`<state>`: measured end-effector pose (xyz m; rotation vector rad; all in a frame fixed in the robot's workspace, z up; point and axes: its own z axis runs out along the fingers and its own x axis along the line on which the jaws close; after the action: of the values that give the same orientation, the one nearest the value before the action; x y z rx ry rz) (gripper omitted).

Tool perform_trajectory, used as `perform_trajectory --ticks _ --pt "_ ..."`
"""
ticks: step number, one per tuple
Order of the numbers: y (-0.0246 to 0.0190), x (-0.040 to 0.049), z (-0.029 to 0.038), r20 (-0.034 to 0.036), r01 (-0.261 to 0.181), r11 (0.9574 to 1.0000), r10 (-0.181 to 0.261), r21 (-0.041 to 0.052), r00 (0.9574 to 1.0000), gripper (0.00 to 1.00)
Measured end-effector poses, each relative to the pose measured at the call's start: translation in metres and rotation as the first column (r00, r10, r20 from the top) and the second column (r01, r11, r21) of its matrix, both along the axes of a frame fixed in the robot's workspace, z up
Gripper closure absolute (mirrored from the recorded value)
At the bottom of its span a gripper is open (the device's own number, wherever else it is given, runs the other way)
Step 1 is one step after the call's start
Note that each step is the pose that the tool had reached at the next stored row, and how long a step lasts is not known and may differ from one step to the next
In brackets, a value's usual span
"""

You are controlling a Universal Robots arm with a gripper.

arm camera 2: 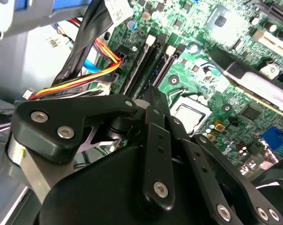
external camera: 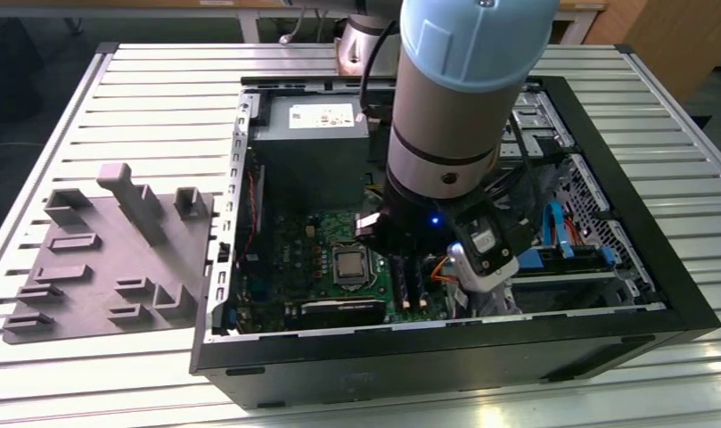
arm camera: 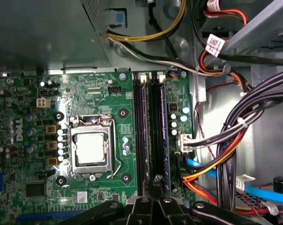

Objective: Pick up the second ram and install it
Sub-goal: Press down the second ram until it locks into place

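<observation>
Reaching down into the open computer case (external camera: 681, 294), the arm has its gripper (arm camera: 155, 185) low over the green motherboard (external camera: 300, 245), right at the memory slots (arm camera: 151, 126). In the first wrist view the black fingertips (arm camera: 156, 182) meet in a narrow point directly over the slot rails, and in the second wrist view the fingers (arm camera 2: 155, 108) look pressed together over the same rails. The second ram (arm camera: 161, 126) seems to stand edge-on in the slot on the cable side of the pair, though from above a seated stick and a bare rail are hard to separate. Whether the fingertips are pinching its top edge or are merely closed there I cannot tell.

Beside the slots sits the processor socket (arm camera: 91, 149) with its bare metal lid. On the other side of the slots a bundle of orange, yellow and black cables (arm camera: 216, 164) runs along the case wall. In the exterior view the grey power supply (external camera: 310, 134) lies at the far end of the case. A grey plastic fixture tray (external camera: 110, 259) with upright blocks rests on the slatted table (external camera: 158, 89), well apart on the exterior view's left.
</observation>
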<state>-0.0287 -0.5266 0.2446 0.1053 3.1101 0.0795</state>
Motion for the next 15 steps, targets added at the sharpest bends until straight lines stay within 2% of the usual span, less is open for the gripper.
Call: perform_trajectory --ticks 15 --pt "0.0193 0.0 -0.001 0.0 0.0 1.0 0.0 0.003 1.0 0.89"
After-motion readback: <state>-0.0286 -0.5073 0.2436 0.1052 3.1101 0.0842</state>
